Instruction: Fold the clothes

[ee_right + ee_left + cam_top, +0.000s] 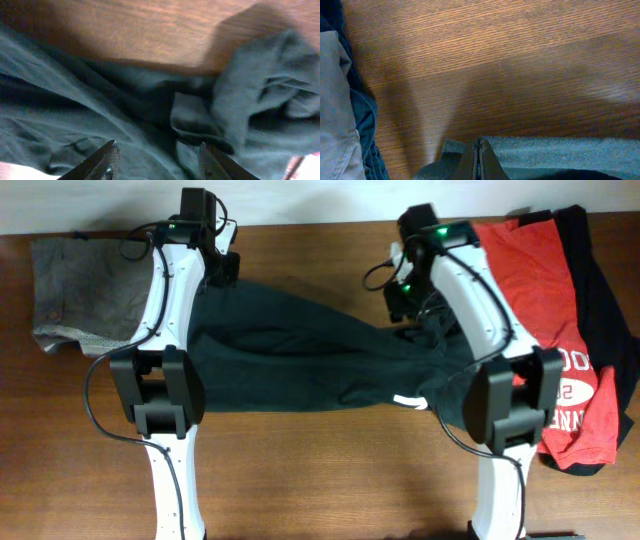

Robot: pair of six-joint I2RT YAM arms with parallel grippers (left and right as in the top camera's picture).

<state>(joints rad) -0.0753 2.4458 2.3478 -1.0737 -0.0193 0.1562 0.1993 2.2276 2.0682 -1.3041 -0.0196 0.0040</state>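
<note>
While the left claw (479,150) is pressed together on the far-left corner of the black shirt (300,350), pinching its hem, the right claw (160,162) is spread. Nothing sits between its fingers (107,159), and it hangs just over a bunched part of the same shirt. The shirt lies across the middle of the surface (320,480) between the two arms. It is wide at the left and narrows to a crumpled wad under the right arm. A bit of white print (405,399) peeks out at its near-right edge. Left wrist view: bare wood past the hem, grey garment (335,100) at the left edge. Overhead, that grey garment sits folded at the far left, just beside the shirt's corner; can't tell if they touch. Red shirt (545,310) with white print is on the far right, lying on a second black shirt (600,290). The right arm covers the spot where the red shirt and the black shirt come together, so can't tell whether they overlap.
</note>
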